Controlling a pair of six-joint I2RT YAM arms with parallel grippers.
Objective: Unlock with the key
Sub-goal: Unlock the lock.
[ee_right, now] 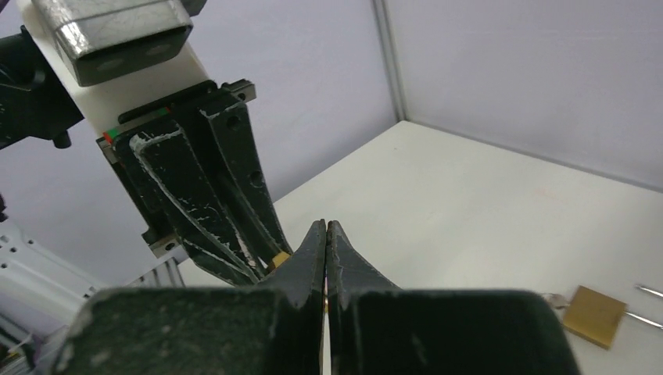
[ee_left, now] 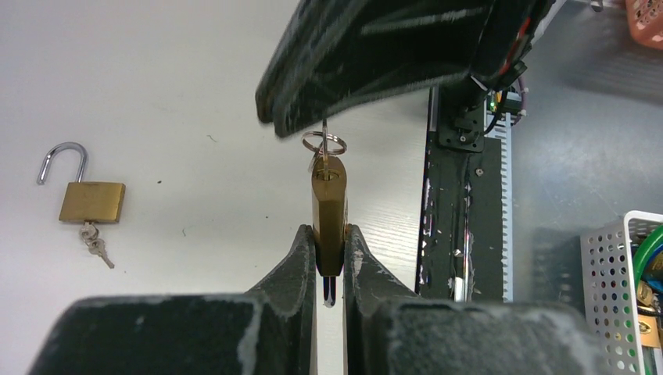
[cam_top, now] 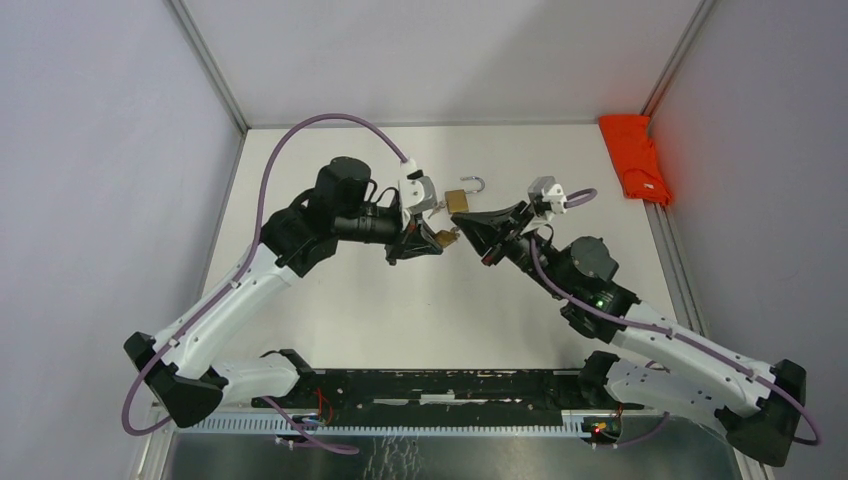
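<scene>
- Left fingers (ee_left: pixel 311 246) stand nearly closed, clamping the brass padlock (ee_left: pixel 329 195) above the desk (ee_left: pixel 195 78), keyhole end outward.
- Right fingers (ee_right: pixel 325 234) are fully shut on nothing, near the key (ee_left: pixel 324 133) at that keyhole.
- The key looks inserted. Turning it and freeing the shackle, which is hidden between the left fingers, seem undone.
- A second padlock (ee_left: pixel 91 201) lies on the desk, well apart, with its shackle open.

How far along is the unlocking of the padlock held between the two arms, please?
Done: one padlock lies on the table, shackle open, keys in it. In hand: the left jaws clamp a second padlock; the right jaws are shut on nothing, near its inserted key. Left: turning the key and freeing the shackle, which is hidden here.
</scene>
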